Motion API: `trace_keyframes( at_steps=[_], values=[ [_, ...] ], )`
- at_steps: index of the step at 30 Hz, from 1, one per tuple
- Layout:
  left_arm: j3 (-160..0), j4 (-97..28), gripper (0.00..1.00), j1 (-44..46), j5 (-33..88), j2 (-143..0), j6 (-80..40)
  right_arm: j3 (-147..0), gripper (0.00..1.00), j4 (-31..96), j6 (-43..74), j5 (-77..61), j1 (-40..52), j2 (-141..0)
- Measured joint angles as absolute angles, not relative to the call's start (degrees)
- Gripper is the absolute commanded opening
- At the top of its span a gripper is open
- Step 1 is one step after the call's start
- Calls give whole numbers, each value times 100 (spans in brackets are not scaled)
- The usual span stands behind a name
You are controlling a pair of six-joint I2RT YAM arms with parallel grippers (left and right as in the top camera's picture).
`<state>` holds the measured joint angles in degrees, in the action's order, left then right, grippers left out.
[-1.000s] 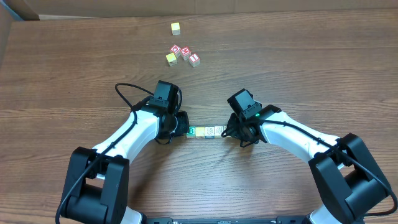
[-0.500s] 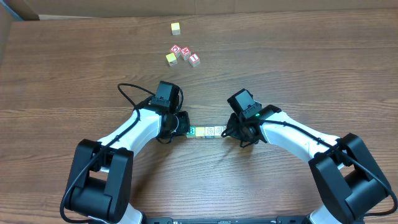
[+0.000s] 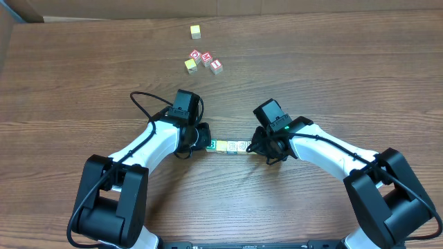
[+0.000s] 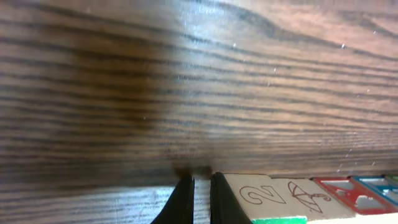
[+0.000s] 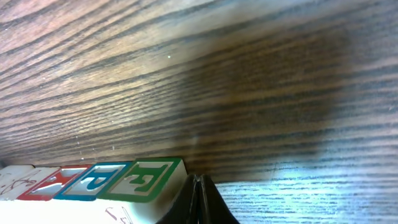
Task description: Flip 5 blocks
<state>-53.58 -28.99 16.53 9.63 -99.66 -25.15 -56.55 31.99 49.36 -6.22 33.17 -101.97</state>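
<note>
— Did anything shift just now?

— Hardly. The left arm's rear links swung a touch inward. The row of small wooden alphabet cubes (image 3: 230, 146) lies where it lay, around the middle of the wood-grain tabletop (image 3: 346, 76), a little nearer its near edge than its far one.

— And the end effectors?

— The left end effector (image 3: 205, 142) still butts against the row's left end, and the right end effector (image 3: 256, 146) against its right end. Both are pinched narrow and hold nothing. The left one's fingers (image 4: 183, 205) leave only a sliver with bare wood showing through, and the right one's are flush together.

— So no flip yet?

— I'd say not. The row looks squeezed end to end and still lies flat, so the turn itself seems yet to come.

— How will those cubes behave?

— They're square-edged and matte, with raised letters in green, blue and red painted frames, plus pale faces carrying line drawings. The tabletop is smooth with a slight sheen. Held by end pressure alone, the row could buckle in the middle, I reckon.

— And the strays?

— The three red-faced cubes (image 3: 206, 59) and two yellow cubes (image 3: 196, 31) sit towards the far edge, well apart from the row.
</note>
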Motion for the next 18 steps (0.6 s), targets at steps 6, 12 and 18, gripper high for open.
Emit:
trace_keyframes(
  at_steps=[6, 12, 18],
  values=[
    [-5358, -2777, 4, 1651, 875, -9966, -2539, -5655, 4, 3234, 5264, -607, 3463, -10197],
    [-5358, -2630, 4, 1636, 762, -9966, -2554, -5645, 4, 3258, 5778, -552, 3647, -10197],
    [-5358, -2467, 4, 1636, 703, -9966, -2556, -5601, 4, 3260, 6396, -582, 3732, -10197]
  ],
)
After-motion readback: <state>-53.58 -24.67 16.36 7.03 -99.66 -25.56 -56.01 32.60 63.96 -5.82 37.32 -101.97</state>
